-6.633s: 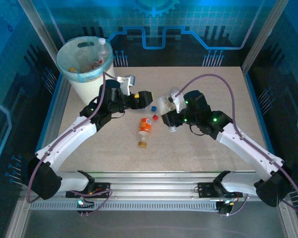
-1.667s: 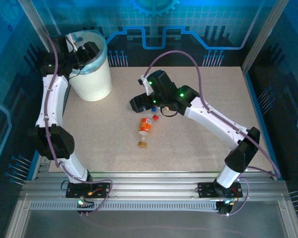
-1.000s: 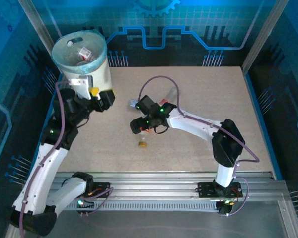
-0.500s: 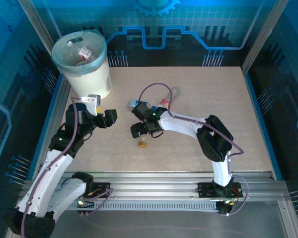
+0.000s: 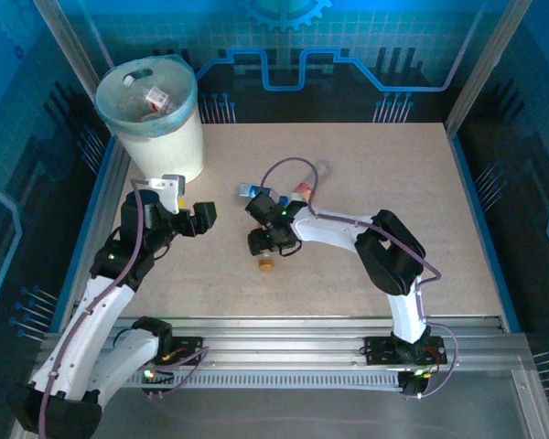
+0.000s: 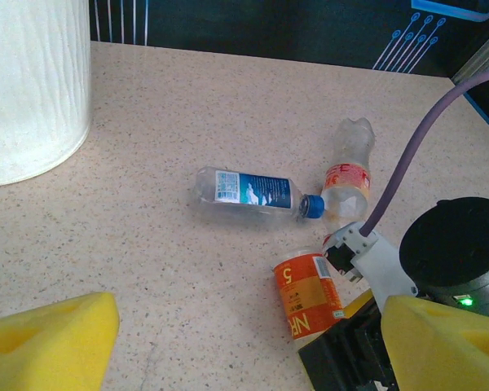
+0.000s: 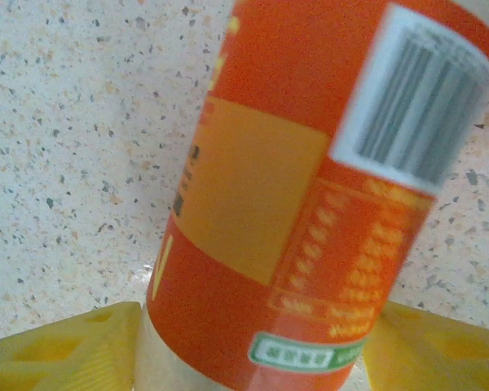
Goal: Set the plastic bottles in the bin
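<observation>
Now | right tool [image 5: 266,241]: pads flank orange bottle [image 7: 261,179] lying mid-frame on counter [image 5: 393,183], firm hold unclear | left tool [image 5: 190,219] wide open, empty | squeeze label mid-body before lifting toward bin [image 5: 169,151] upper left

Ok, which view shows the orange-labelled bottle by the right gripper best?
Left wrist: the orange-labelled bottle lies on the table, most of its length and label in frame. The right wrist view gives a blurred close-up of the label between yellow pads. In the top external view the right gripper covers most of it.
</observation>
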